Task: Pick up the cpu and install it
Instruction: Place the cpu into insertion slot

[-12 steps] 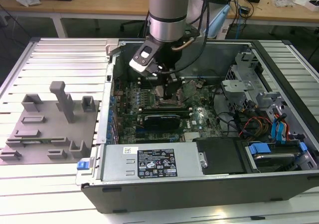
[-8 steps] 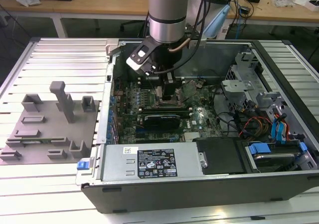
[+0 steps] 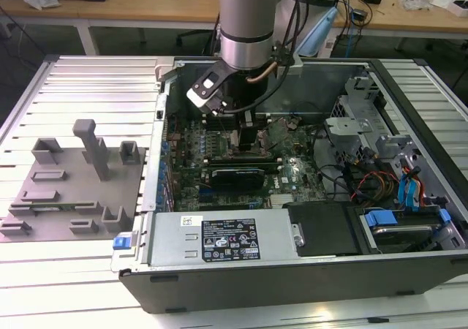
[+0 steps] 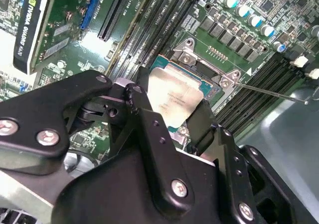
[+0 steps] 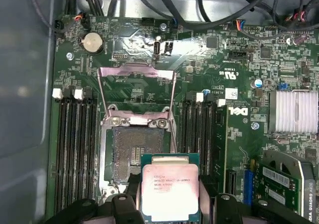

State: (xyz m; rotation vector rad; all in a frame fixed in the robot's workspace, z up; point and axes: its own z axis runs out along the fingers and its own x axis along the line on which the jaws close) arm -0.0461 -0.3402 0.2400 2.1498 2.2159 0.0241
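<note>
While the grey fixture plate with its upright holders lies at the exterior view's left on the slatted table, the open computer case sits in the middle. A metal box along the case's near side carries a white label. Over the case's middle the arm reaches straight down, and its gripper is low over the green motherboard. In both wrist views the black fingers are clamped on opposite edges of the cpu, its silvery top facing up. The cpu hangs over one corner of the dark socket, not squared up with it. I cannot tell whether it touches. The socket's metal load frame stands hinged open, and rows of memory slots flank it on both sides. At the exterior view's right are a metal drive cage and blue cables.
</note>
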